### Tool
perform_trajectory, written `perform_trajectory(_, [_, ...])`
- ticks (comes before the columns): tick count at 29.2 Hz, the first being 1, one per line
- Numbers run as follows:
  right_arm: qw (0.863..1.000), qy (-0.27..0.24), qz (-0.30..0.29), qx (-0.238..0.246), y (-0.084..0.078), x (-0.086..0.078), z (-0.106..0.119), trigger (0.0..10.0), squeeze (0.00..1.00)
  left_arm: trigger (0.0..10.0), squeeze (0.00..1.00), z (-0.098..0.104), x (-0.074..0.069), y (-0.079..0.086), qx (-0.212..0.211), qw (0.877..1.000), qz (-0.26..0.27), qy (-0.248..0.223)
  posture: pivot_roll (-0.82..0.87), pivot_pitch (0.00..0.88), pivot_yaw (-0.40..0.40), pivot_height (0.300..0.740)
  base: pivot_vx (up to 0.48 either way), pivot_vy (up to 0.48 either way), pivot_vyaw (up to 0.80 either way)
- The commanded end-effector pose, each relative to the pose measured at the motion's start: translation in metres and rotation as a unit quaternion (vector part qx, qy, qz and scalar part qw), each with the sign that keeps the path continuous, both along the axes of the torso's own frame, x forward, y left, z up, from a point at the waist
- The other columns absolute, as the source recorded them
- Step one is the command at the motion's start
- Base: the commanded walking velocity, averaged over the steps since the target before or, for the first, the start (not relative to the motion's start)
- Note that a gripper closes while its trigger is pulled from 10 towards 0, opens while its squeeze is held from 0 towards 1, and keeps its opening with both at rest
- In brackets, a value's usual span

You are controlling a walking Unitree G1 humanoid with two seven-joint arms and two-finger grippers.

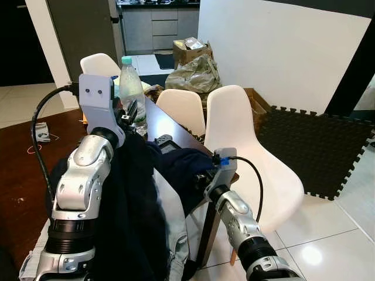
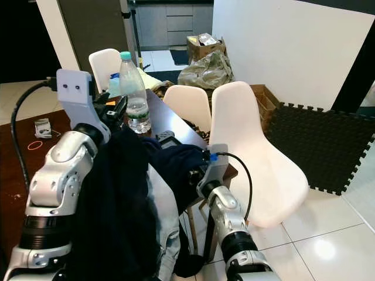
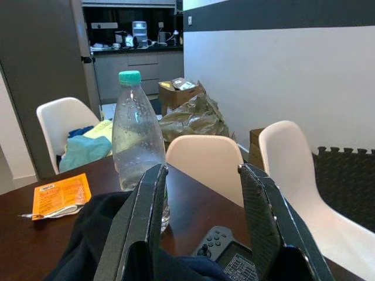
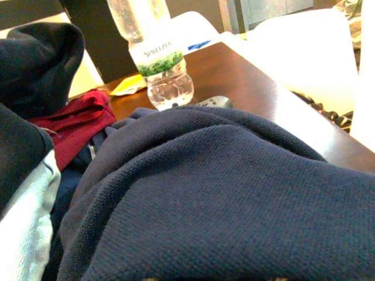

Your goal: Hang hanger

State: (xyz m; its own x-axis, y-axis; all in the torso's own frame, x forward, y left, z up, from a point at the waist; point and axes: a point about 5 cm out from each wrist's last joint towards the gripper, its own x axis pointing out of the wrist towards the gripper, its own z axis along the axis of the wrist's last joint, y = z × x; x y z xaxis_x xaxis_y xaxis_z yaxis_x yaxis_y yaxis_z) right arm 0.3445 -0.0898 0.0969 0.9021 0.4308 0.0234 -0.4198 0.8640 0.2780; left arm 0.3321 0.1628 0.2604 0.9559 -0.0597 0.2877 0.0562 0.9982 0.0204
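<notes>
Two arms reach over a heap of dark clothes (image 1: 137, 199) at the near edge of a brown table (image 1: 170, 126). The left gripper (image 3: 202, 225) is raised above the heap with its fingers spread, gripping nothing, and a water bottle (image 1: 131, 88) stands just beyond it. The right gripper's fingers are buried in navy fabric (image 4: 234, 193), so can't tell their state. Can't make out a hanger. White chairs (image 1: 249, 152) stand to the right.
</notes>
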Motion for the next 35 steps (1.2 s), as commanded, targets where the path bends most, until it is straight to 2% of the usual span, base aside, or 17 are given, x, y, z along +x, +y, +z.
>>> perform_trajectory(1, [1.0,0.004,-0.001,0.007,0.0,-0.0005,-0.0001,10.0,0.0,10.0,0.0,-0.0041,-0.0005,-0.0027,0.003,1.0,0.002,0.012,0.15,0.011,0.006,0.74,0.0,0.0,0.0])
perform_trajectory(5, [1.0,0.009,-0.007,0.006,-0.0026,-0.0007,-0.0012,10.0,0.0,10.0,0.0,-0.0063,-0.0019,-0.0088,0.0,1.0,-0.007,0.021,0.15,0.017,0.02,0.74,0.0,0.0,0.0])
perform_trajectory(10, [1.0,0.012,-0.007,0.003,-0.003,-0.0025,-0.0029,10.0,0.0,10.0,0.0,-0.0061,-0.0026,-0.0085,0.001,1.0,-0.008,0.024,0.14,0.015,0.025,0.74,0.0,0.0,0.0])
perform_trajectory(35, [1.0,0.022,-0.005,-0.011,-0.0067,-0.0034,-0.0049,10.0,0.0,10.0,0.0,-0.0111,-0.0069,-0.008,-0.002,0.999,-0.007,0.038,0.15,0.019,0.016,0.74,-0.317,0.0,0.0])
